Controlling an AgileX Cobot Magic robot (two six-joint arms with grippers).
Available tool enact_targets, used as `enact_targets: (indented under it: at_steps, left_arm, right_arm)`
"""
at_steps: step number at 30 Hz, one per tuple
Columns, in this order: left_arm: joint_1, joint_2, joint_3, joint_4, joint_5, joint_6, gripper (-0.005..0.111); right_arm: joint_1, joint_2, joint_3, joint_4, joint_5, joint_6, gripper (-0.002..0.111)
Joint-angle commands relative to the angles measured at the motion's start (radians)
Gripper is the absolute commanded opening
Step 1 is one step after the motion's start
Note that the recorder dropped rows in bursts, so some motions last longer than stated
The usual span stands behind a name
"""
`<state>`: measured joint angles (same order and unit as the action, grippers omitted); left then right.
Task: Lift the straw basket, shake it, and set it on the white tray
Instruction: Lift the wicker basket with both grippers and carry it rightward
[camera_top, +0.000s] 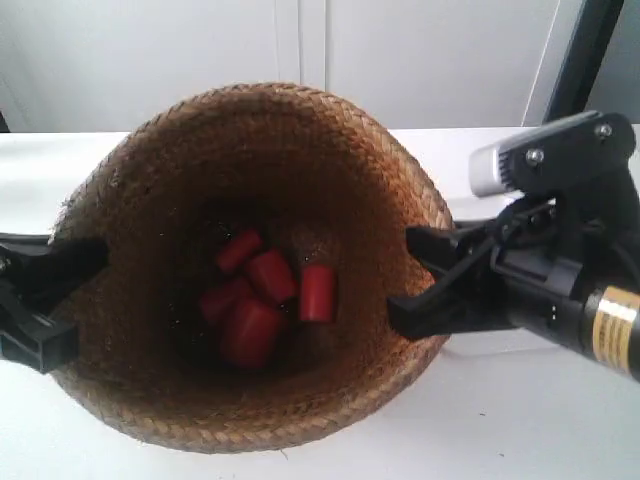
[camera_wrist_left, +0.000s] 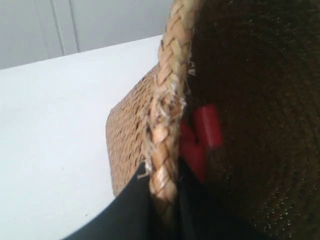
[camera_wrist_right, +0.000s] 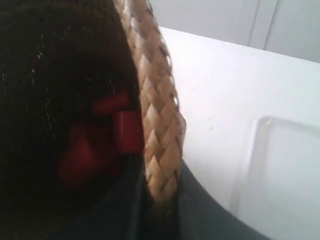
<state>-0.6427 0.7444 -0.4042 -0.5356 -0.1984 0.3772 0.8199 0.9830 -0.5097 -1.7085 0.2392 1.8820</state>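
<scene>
The straw basket (camera_top: 250, 270) hangs lifted above the white table, its open mouth tipped toward the exterior camera. Several red cylinders (camera_top: 262, 295) lie in its dark bottom. My left gripper (camera_wrist_left: 162, 200) is shut on the braided rim (camera_wrist_left: 170, 100), one finger inside and one outside. My right gripper (camera_wrist_right: 161, 200) is shut on the opposite rim (camera_wrist_right: 157, 125) the same way. The arm at the exterior view's left (camera_top: 40, 300) and the arm at the exterior view's right (camera_top: 500, 280) hold the two sides. The white tray (camera_wrist_right: 285, 175) lies on the table below, beside the right gripper.
The white table (camera_wrist_left: 50, 140) spreads under the basket. A white wall with panel seams (camera_top: 300, 50) stands behind it, and a dark post (camera_top: 585, 55) rises at the back right of the exterior view.
</scene>
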Motion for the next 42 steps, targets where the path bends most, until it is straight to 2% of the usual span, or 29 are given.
enact_targets:
  at_steps: [1, 2, 4, 6, 8, 14, 16, 17, 18, 21, 22, 23, 24, 25, 27, 28, 29, 31, 34, 39, 42]
  left_arm:
    - [0.001, -0.056, -0.194, 0.066, 0.116, 0.035, 0.000]
    - [0.001, -0.064, -0.209, 0.068, 0.140, 0.042, 0.000]
    - [0.001, -0.066, -0.159, 0.041, 0.118, 0.037, 0.000]
    - [0.001, -0.045, -0.061, 0.002, 0.014, 0.037, 0.000]
    - [0.001, -0.033, -0.032, -0.010, -0.037, 0.033, 0.000]
    - [0.001, -0.111, -0.191, 0.029, 0.151, 0.046, 0.000]
    - [0.001, -0.109, -0.074, 0.003, 0.090, 0.041, 0.000]
    - [0.001, -0.074, 0.011, -0.040, -0.032, 0.041, 0.000]
    - [0.001, -0.067, 0.013, -0.045, -0.045, 0.041, 0.000]
    - [0.001, -0.111, -0.173, 0.021, 0.189, 0.047, 0.000]
    - [0.001, -0.114, -0.138, 0.017, 0.185, 0.040, 0.000]
    - [0.001, -0.103, -0.074, 0.005, 0.134, 0.040, 0.000]
    - [0.003, -0.056, 0.016, -0.030, -0.013, 0.040, 0.000]
    - [0.003, -0.036, 0.025, -0.051, -0.048, 0.040, 0.000]
    - [0.001, -0.038, -0.096, -0.004, 0.097, 0.040, 0.000]
    - [0.001, -0.059, -0.207, 0.011, 0.205, 0.049, 0.000]
    - [0.001, -0.069, -0.238, 0.019, 0.240, 0.049, 0.000]
    - [0.001, -0.067, -0.192, 0.019, 0.246, 0.035, 0.000]
    - [0.001, -0.015, -0.065, 0.006, 0.080, -0.003, 0.000]
    - [0.001, -0.069, -0.231, 0.027, 0.238, 0.008, 0.000]
    - [0.003, -0.054, -0.299, 0.027, 0.259, -0.052, 0.000]
  right_arm:
    - [-0.002, -0.107, -0.138, -0.036, -0.022, -0.121, 0.000]
    - [-0.002, -0.133, -0.148, -0.036, -0.028, -0.123, 0.000]
    - [-0.002, -0.136, -0.111, -0.036, -0.017, -0.093, 0.000]
    - [-0.002, -0.079, -0.038, -0.036, 0.027, -0.044, 0.000]
    - [-0.002, -0.032, -0.014, -0.036, 0.069, -0.044, 0.000]
    - [-0.002, -0.142, -0.117, -0.036, -0.054, -0.082, 0.000]
    - [-0.002, -0.119, -0.024, -0.036, 0.000, -0.035, 0.000]
    - [-0.002, -0.067, 0.023, -0.036, 0.073, -0.020, 0.000]
    - [-0.002, -0.061, 0.018, -0.036, 0.080, -0.020, 0.000]
    - [-0.002, -0.189, -0.129, -0.036, -0.118, -0.088, 0.000]
    - [-0.002, -0.207, -0.100, -0.036, -0.116, -0.078, 0.000]
    - [-0.002, -0.190, -0.058, -0.036, -0.074, -0.060, 0.000]
    - [-0.002, -0.120, 0.011, -0.036, 0.037, -0.025, 0.000]
    - [-0.002, -0.095, 0.016, -0.036, 0.057, -0.020, 0.000]
    - [-0.002, -0.095, -0.057, -0.036, -0.038, -0.067, 0.000]
    - [-0.002, -0.150, -0.128, -0.036, -0.114, -0.082, 0.000]
    - [-0.002, -0.167, -0.143, -0.036, -0.128, -0.082, 0.000]
    - [-0.002, -0.158, -0.087, -0.036, -0.094, -0.057, 0.000]
    - [-0.002, -0.037, -0.001, -0.036, 0.037, -0.022, 0.000]
    - [-0.002, -0.110, -0.126, -0.036, -0.133, -0.080, 0.000]
    - [-0.002, -0.183, -0.166, -0.036, -0.049, -0.079, 0.000]
